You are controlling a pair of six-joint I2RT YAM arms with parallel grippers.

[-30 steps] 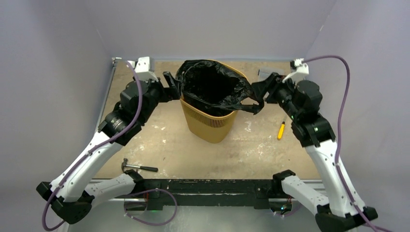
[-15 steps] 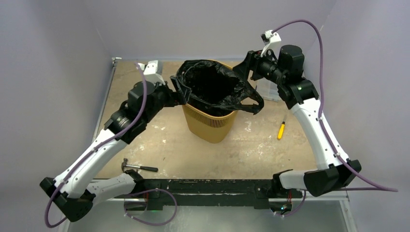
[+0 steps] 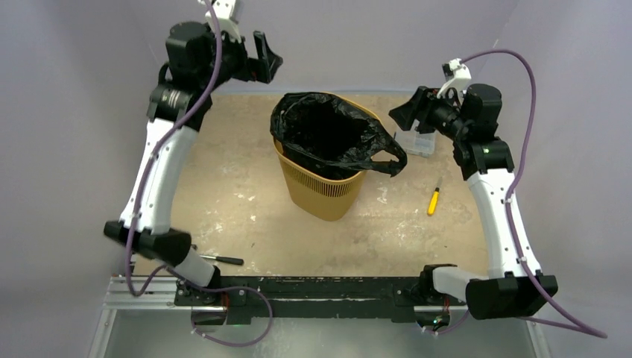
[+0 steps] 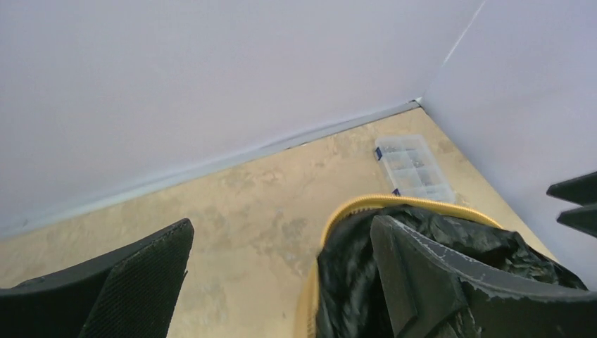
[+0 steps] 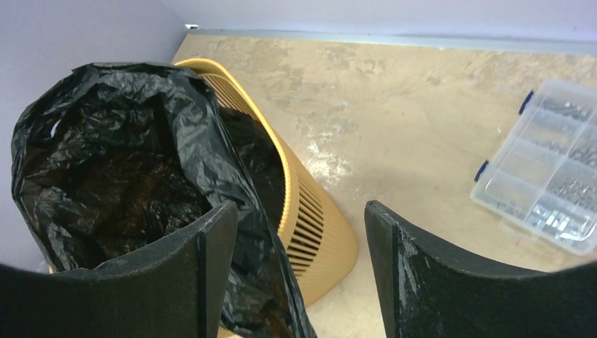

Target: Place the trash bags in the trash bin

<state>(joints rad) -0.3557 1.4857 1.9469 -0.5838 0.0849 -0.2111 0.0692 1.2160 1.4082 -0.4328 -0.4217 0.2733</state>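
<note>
Your left gripper [image 3: 265, 63] and right gripper [image 3: 400, 117] are released, empty. Near the right one, the bag [image 3: 328, 134] overhangs the bin [image 3: 322, 192]; snag it and both could topple.

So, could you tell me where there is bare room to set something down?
The widest bare stretch lies between the left arm and the trash bin; another runs from the bin to the near rail. The right is crowded: parts box, screwdriver, right arm.

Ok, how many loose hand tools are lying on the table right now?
2: a yellow screwdriver right of the trash bin, and a dark tool handle at the near-left edge, its other end behind the left arm. More may be hidden.
</note>
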